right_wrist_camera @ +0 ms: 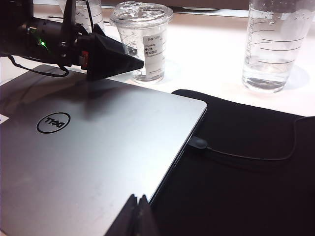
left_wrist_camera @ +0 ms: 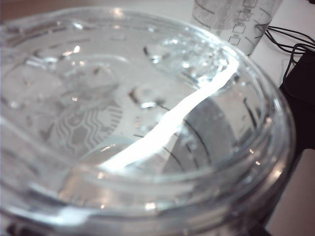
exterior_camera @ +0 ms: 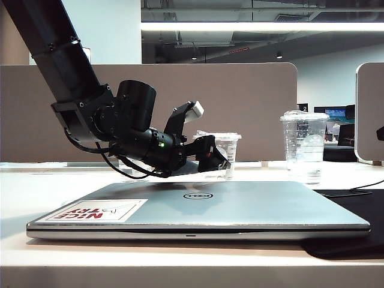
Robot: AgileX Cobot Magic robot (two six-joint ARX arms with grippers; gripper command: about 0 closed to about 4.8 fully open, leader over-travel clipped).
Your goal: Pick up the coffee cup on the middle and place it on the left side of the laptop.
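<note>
Indoors, on the white bench (exterior_camera: 36,186) before office partitions, I saw the coffee cup (left_wrist_camera: 147,128) upright, left gripper (exterior_camera: 213,157) spread, right gripper (right_wrist_camera: 138,211) pressed together.

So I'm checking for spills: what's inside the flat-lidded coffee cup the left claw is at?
Through the coffee cup the left wrist view shows only clear plastic, glare and a faint round logo; no liquid is evident. Its bottom is blurred. The left claw, open, hides part of it in the exterior view.

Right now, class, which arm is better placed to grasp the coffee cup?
Left. The left end effector, open, is at the cup, which fills its wrist view. The right end effector hangs shut over the laptop's edge.
</note>
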